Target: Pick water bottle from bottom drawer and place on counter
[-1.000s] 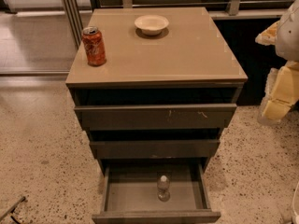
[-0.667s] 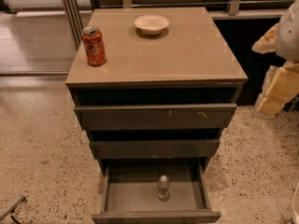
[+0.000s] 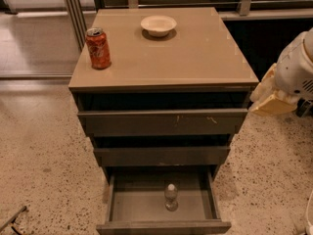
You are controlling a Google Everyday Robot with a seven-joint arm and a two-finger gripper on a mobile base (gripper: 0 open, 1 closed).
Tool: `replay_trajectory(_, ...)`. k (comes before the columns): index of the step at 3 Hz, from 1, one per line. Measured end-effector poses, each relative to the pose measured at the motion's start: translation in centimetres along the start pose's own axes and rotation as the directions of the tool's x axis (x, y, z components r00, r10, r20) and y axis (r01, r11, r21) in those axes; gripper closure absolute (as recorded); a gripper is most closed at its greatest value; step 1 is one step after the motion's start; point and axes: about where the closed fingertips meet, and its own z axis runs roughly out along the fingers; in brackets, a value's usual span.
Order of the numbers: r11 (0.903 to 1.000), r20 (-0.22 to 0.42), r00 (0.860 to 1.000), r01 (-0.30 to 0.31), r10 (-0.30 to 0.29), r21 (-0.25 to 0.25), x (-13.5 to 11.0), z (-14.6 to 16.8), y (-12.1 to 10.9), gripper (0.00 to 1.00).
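Note:
The water bottle (image 3: 170, 197), small and clear with a pale cap, stands upright in the middle of the open bottom drawer (image 3: 122, 207). The drawer is pulled out below two shut drawers. The counter (image 3: 195, 53) is the glossy tan top of the cabinet. My gripper (image 3: 268, 98) is at the right edge of the view, beside the cabinet's right front corner at counter height. It is well above and to the right of the bottle and holds nothing that I can see.
An orange-red soda can (image 3: 98, 48) stands at the counter's left edge. A white bowl (image 3: 158, 25) sits near the counter's back. Speckled floor surrounds the cabinet. A metal railing (image 3: 73, 13) runs behind on the left.
My arm and gripper have moved slightly left and down, closer to the cabinet's right front corner. The bottle, can and bowl have not moved.

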Motion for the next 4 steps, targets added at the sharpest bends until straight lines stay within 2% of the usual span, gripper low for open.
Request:
replay_trajectory(1,0.9973,0.067,0.996,-0.055,0.058,-0.048,0.8,7.9,1.0,0.89)
replay_trajectory(2,0.9951,0.111,0.99,-0.083,0.088,-0.055,0.9,12.3,0.6,1.0)
replay_trajectory(3,0.9951,0.111,0.99,-0.083,0.088,-0.055,0.9,12.3,0.6,1.0)
replay_trajectory(4,0.995,0.109,0.991,-0.067,0.075,-0.074,3.4,17.0,2.2,1.0)
